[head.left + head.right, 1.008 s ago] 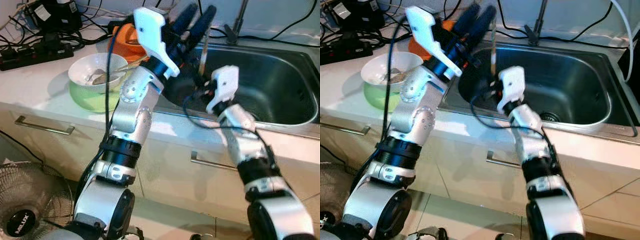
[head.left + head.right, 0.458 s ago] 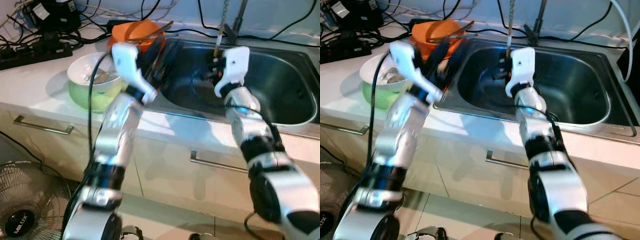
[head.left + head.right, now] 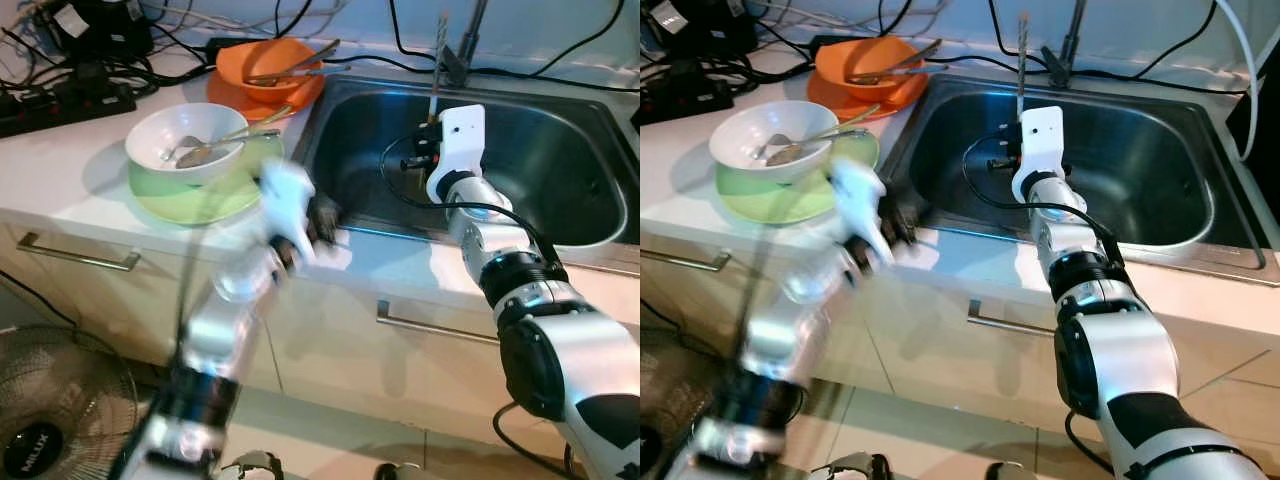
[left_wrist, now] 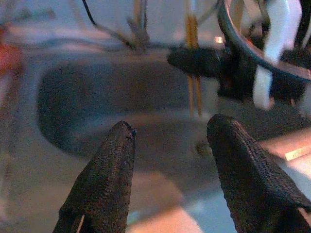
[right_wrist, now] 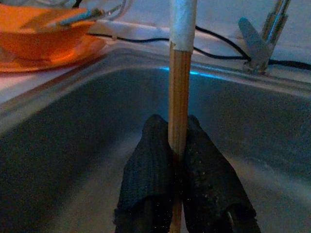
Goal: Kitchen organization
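My right gripper (image 5: 178, 160) is shut on a pair of wooden chopsticks (image 5: 180, 92) with a white upper part, and they stand upright. This gripper (image 3: 424, 145) hovers over the left half of the steel sink (image 3: 560, 170), the chopsticks (image 3: 437, 55) pointing up beside the faucet (image 3: 468, 40). My left gripper (image 4: 170, 141) is open with nothing between its fingers. It (image 3: 324, 215) is blurred, low at the sink's front left rim. A white bowl (image 3: 183, 143) with a spoon sits on a green plate (image 3: 200, 195). An orange bowl (image 3: 265, 62) holding utensils rests on an orange plate.
Power strips and tangled cables (image 3: 70, 60) crowd the back left of the counter. Drawer handles (image 3: 75, 255) run along the cabinet front. A floor fan (image 3: 40, 420) stands at the lower left. The sink basin looks bare inside.
My left arm has swung down from high over the sink's left rim to the counter's front edge. The right gripper moved the upright chopsticks sideways over the sink and is still moving.
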Robot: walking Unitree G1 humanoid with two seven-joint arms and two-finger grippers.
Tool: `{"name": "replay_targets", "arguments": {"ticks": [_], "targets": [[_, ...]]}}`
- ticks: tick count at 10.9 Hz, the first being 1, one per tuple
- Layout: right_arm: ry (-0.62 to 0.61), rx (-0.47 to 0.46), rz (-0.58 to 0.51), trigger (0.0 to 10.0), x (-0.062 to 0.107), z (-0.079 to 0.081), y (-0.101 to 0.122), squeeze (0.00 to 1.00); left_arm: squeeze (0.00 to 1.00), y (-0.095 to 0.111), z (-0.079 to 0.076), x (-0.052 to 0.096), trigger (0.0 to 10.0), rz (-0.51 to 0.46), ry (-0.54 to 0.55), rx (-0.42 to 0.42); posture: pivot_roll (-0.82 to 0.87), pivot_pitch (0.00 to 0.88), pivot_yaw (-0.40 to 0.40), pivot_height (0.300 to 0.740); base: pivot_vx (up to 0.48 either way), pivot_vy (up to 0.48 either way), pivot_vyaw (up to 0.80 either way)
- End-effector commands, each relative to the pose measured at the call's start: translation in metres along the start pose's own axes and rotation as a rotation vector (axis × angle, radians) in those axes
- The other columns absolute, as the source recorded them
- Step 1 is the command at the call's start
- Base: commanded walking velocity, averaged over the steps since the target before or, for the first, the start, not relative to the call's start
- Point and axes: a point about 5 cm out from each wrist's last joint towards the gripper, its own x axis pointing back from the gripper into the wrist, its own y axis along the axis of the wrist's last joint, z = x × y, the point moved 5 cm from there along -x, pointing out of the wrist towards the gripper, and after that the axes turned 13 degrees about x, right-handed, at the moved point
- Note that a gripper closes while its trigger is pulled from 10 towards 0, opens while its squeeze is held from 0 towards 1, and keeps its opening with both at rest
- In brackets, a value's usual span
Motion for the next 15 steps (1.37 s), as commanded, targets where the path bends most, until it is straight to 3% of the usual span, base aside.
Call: {"name": "replay_targets", "arguments": {"ticks": [1, 6, 7, 8, 11, 12, 14, 15], "targets": [[0.004, 0.017, 0.027, 10.0, -0.002, 0.001, 0.002, 0.0, 0.0, -0.001, -0.006, 0.0, 10.0, 0.024, -0.001, -0.021, 0.08, 0.078, 0.006, 0.74, 0.0, 0.0, 0.0], [0.04, 0.038, 0.18, 10.0, 0.0, 0.014, -0.025, 0.0, 0.0, -0.008, -0.004, 0.001, 10.0, 0.081, 0.049, -0.02, 0.09, 0.083, -0.01, 0.74, 0.0, 0.0, 0.0], [0.034, 0.016, 0.209, 10.0, 0.002, 0.014, -0.031, 0.2, 0.0, -0.009, -0.005, 0.002, 10.0, 0.084, 0.05, -0.021, 0.1, 0.081, -0.013, 0.74, 0.0, 0.0, 0.0], [0.036, 0.0, 0.227, 10.0, 0.004, 0.015, -0.037, 1.0, 0.0, -0.009, -0.005, 0.002, 10.0, 0.086, 0.051, -0.022, 0.11, 0.081, -0.015, 0.74, 0.0, 0.0, 0.0], [0.04, 0.006, 0.248, 10.0, 0.006, 0.019, -0.043, 1.0, 0.0, -0.011, -0.003, 0.004, 10.0, 0.099, 0.06, -0.026, 0.11, 0.074, -0.012, 0.74, 0.0, 0.0, 0.0], [0.045, 0.035, 0.23, 10.0, 0.005, 0.019, -0.04, 0.0, 0.0, -0.012, -0.005, 0.004, 10.0, 0.105, 0.055, -0.026, 0.1, 0.072, -0.011, 0.74, 0.0, 0.0, 0.0], [0.022, 0.058, 0.167, 10.0, 0.001, 0.012, -0.026, 0.0, 0.0, -0.015, -0.009, 0.003, 10.0, 0.112, 0.044, -0.031, 0.1, 0.063, -0.005, 0.74, 0.0, 0.0, 0.0], [0.011, 0.062, 0.076, 10.0, -0.002, 0.01, -0.009, 0.0, 0.0, -0.012, -0.009, 0.003, 10.0, 0.092, 0.045, -0.049, 0.09, 0.06, -0.004, 0.74, 0.0, 0.0, 0.0]]}}
